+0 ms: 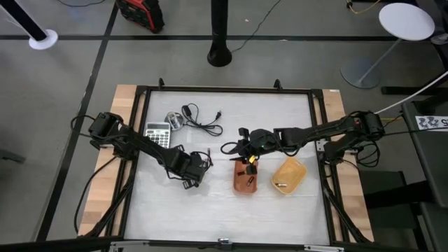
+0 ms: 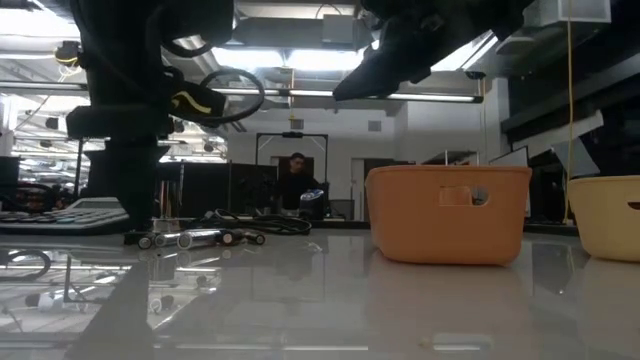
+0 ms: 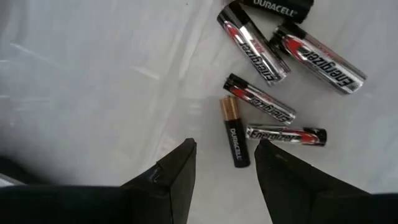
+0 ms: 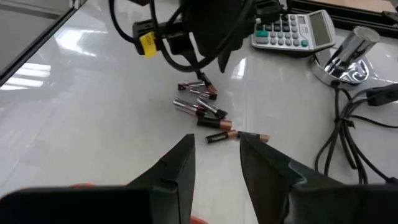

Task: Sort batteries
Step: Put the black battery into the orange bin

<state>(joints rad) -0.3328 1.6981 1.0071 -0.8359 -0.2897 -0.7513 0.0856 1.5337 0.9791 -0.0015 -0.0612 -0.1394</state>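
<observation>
- Left claw (image 3: 224, 163) was held spread just over the batteries (image 3: 267, 106) scattered on the bench (image 1: 224, 203).
- Right claw (image 4: 216, 155) was kept spread, empty, above the orange tray (image 1: 245, 178).

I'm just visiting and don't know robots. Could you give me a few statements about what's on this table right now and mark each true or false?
1. A loose heap of batteries lies on the table under the left gripper. True.
2. The left gripper's fingers are clamped on a battery. False: they stand open with nothing between them.
3. The orange tray and the yellow tray sit side by side. True.
4. The right gripper carries a battery. False: its fingers are apart and empty, above the orange tray.
5. The calculator sits inside the yellow tray. False: it lies on the table near the coiled cable.
</observation>
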